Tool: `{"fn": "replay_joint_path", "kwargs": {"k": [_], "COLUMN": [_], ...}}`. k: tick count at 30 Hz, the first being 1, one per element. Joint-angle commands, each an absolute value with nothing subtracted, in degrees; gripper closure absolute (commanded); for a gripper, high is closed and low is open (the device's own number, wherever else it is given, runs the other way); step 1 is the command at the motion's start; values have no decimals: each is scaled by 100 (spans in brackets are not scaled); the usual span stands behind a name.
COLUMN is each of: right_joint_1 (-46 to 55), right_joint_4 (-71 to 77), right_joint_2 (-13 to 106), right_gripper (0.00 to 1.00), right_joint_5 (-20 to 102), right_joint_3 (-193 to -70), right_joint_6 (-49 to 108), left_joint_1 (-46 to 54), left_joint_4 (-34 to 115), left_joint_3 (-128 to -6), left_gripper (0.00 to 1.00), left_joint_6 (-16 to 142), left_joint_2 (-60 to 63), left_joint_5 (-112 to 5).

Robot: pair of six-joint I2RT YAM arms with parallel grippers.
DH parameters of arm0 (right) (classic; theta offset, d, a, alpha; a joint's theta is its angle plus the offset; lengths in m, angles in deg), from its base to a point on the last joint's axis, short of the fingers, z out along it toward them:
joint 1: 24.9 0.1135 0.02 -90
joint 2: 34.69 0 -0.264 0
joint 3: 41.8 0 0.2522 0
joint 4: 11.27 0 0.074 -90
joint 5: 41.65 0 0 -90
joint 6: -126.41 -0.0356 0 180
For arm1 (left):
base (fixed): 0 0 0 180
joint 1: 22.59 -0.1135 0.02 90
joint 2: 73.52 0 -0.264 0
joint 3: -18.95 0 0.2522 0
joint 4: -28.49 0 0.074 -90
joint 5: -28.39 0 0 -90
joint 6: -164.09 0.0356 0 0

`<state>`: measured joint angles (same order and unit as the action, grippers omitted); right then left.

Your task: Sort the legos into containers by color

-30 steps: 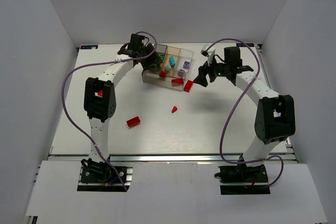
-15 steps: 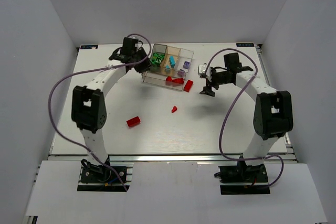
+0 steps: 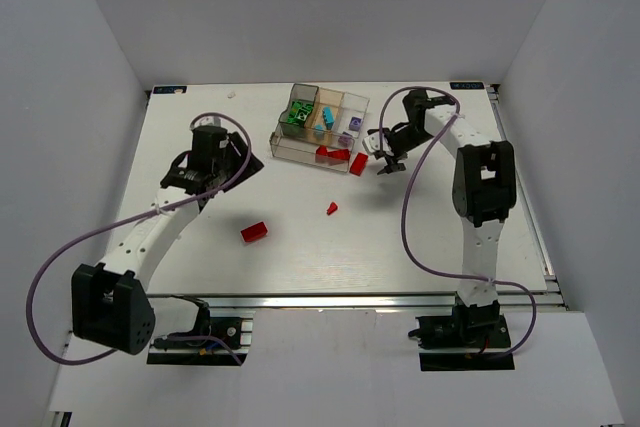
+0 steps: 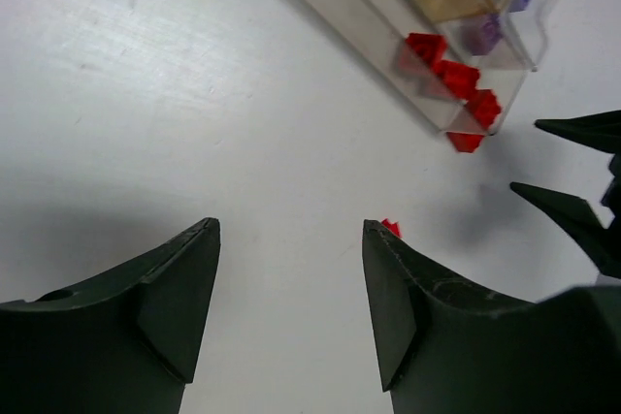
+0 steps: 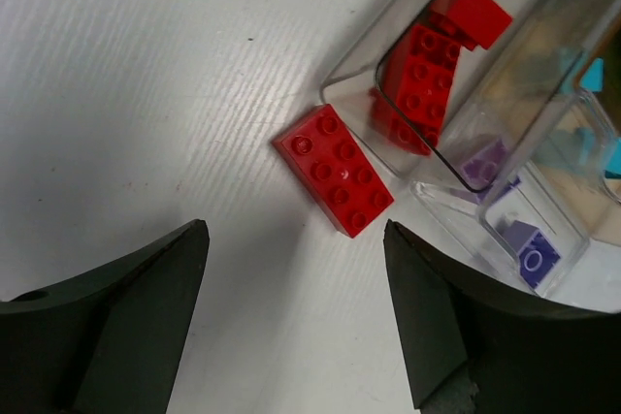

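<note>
Risk: my right end effector (image 5: 293, 230) hangs open and empty over the red two-by-four studded plastic brick (image 5: 333, 170) lying on the white surface (image 5: 146, 65) just beside the clear divided plastic tray (image 3: 290, 147), so a descending finger could catch its wall and shove tray or brick aside.

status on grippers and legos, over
Left gripper open, empty. Right gripper open, aimed at red brick beside tray. Large red and small red loose, unsorted. Nothing blocking.
</note>
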<state>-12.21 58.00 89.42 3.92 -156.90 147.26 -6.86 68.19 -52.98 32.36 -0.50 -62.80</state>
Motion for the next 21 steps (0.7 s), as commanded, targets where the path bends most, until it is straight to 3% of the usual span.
{"fn": "replay_joint_path", "kwargs": {"k": [1,21], "right_joint_1": [-1092,-776], "right_joint_4": [6576,6086], "right_joint_2": [9212,9749], "right_gripper": [23,26], "right_joint_5": [694,1047], "right_joint_3": [-16181,-16674], "right_joint_6": [16182,15902], "left_joint_1": [-677,-677], "left_joint_4": [6959,7469], "left_joint_3": [-4896,-4455], "left_gripper": [30,28], "left_joint_6": [2988,2733], "left_joint_2": [-583,-1278], "left_joint_5": [-6670,-6996]}}
